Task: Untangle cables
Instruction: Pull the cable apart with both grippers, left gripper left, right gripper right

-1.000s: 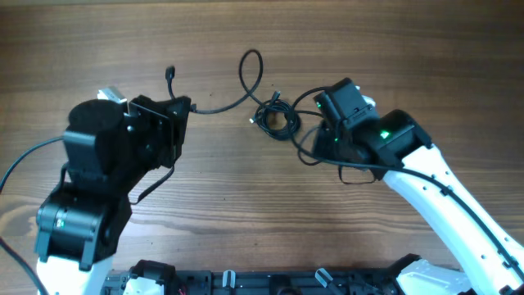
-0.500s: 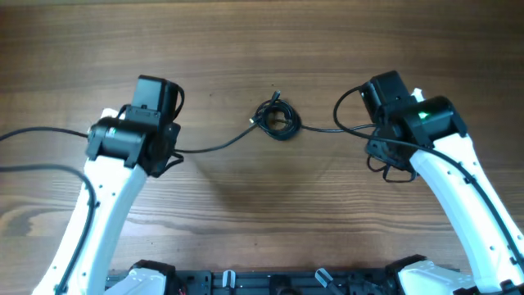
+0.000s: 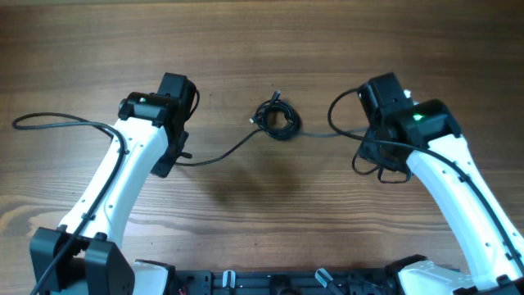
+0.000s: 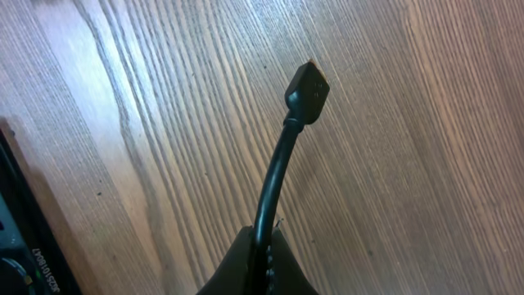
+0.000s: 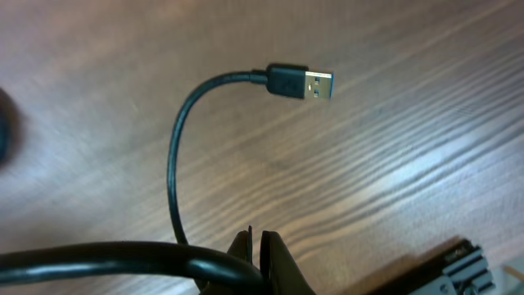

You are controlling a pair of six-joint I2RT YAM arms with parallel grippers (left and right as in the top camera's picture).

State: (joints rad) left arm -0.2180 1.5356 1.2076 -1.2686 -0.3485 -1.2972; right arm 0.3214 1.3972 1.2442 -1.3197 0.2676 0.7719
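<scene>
Tug from both ends: the left gripper (image 4: 262, 242) is clamped on a black cable (image 4: 274, 176) just below its small plug (image 4: 308, 90), and the right gripper (image 5: 255, 246) pinches a strand behind the USB plug (image 5: 300, 83). A separate coiled cable sits mid-worktop (image 3: 262, 49). Next, the held cable likely needs lowering to the table rather than more pulling. A second earlier the left strand ran slacker, and that arm has since swung inward while the coil has not moved.
</scene>
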